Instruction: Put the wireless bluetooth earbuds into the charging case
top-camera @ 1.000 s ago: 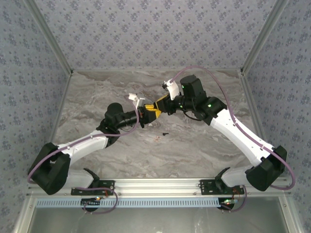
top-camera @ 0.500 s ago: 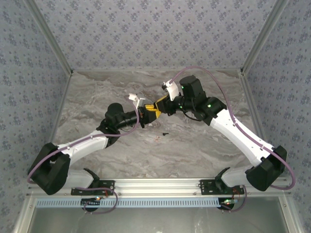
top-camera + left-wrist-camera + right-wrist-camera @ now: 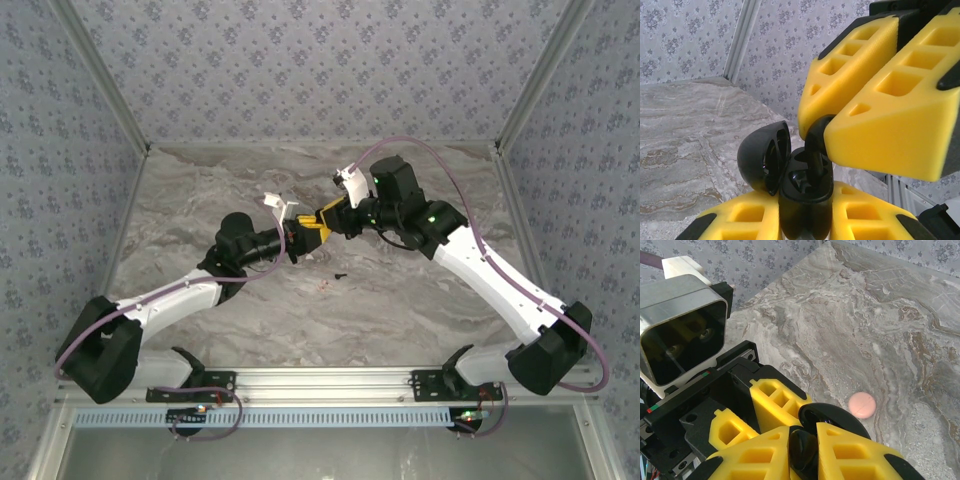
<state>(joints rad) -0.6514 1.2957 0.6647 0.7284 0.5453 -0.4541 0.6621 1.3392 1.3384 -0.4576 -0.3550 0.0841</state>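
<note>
the left claw [image 3: 805, 217] is closed on the black charging case [image 3: 802, 187] and holds it up over the counter [image 3: 685, 130], with its lid [image 3: 762, 155] swung open. the right claw [image 3: 821, 131] pinches one black earbud [image 3: 815, 142], which reaches down into the open case. the other earbud [image 3: 340, 274] lies on the counter near a small pink disc [image 3: 861, 404].

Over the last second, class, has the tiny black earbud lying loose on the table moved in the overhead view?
No. The earbud lies at the same spot, equally far from the aluminium rail along the near edge.
</note>
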